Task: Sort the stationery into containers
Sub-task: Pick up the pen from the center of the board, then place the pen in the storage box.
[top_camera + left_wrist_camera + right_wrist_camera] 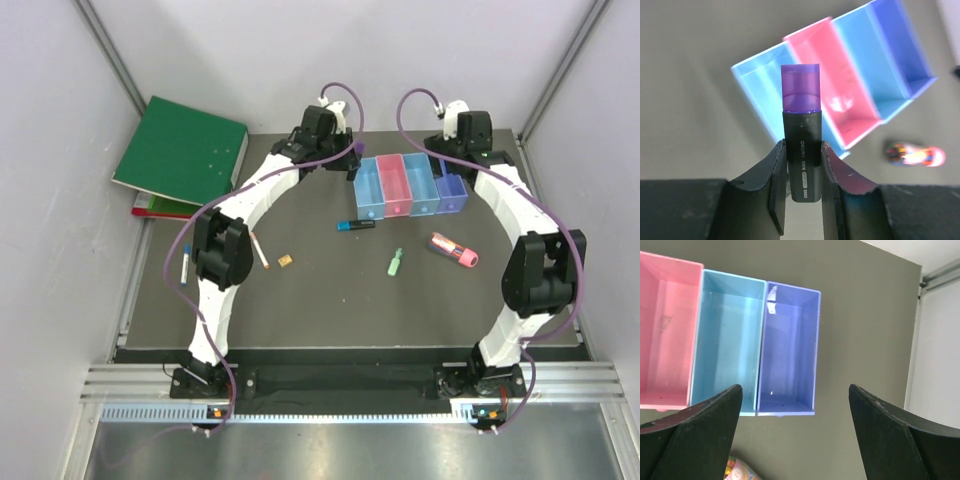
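Dark bench [300, 300] carries four translucent plastic bins [381, 187]; left fingers [775, 192] clamp a purple-capped black highlighter [802, 150], right fingers [695, 440] gape.

Right gripper [795, 390]: jaws wide apart over the near end of the purple bin [790, 340]. Light blue bin [727, 340] and pink bin [665, 330] adjoin it leftward on the grey table [865, 315]. Multicoloured tube [740, 471] partly visible at the bottom edge.

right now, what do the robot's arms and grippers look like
Both arms, left arm and right arm, have white curved links with chunky black joint housings. A thin purple cable loops loosely along each. The left gripper and right gripper have matte black, wedge-shaped fingers; no markings show.
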Motion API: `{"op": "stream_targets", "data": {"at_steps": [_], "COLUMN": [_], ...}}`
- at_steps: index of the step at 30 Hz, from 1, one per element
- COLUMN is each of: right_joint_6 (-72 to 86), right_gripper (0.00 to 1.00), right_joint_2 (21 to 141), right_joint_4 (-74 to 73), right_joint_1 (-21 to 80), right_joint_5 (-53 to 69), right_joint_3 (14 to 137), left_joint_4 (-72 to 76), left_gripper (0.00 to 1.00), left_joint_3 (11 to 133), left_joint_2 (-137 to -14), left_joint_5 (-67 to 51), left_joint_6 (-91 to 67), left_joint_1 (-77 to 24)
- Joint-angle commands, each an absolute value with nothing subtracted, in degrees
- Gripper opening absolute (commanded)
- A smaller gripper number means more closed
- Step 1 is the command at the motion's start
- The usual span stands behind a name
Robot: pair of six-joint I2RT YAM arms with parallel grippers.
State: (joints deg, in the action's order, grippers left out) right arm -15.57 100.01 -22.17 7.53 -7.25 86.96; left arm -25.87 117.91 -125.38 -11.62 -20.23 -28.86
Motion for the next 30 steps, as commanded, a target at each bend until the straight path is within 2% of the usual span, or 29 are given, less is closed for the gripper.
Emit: {"op": "stream_targets", "data": {"at_steps": [1, 15, 28, 29, 30], "right_joint_6": [-12.5, -9.8, -10.0, -9.9, -10.0], "right_gripper": [0.87, 0.87, 0.87, 0.87, 0.87], "right_joint_2": [96.2, 94.9, 91.9, 91.9, 91.7], "right_joint_4": [-19.0, -18.7, -19.0, -19.1, -19.1], "right_joint_1": [5.9, 1.2, 0.4, 0.4, 0.4], "right_joint_5": [-12.2, -11.4, -9.2, -9.1, -8.8], "right_joint_3": [86.0, 83.6, 80.9, 80.8, 80.5], "left_joint_4": [-20.0, -14.7, -8.1, -7.9, -7.6], "left_gripper": [0.00, 0.00, 0.00, 0.01, 0.09], "left_joint_3": [121.6, 133.1, 133.4, 133.4, 133.4], "left_joint_2": [-125.9, -138.3, -143.8, -143.9, -144.1], "left_joint_5": [-16.1, -16.4, -13.7, -13.3, -13.1], "left_joint_6": [-25.0, -27.9, -28.8, -28.7, -28.5], "left_joint_1": [-30.1, -35.2, -36.2, -36.1, -36.1]}}
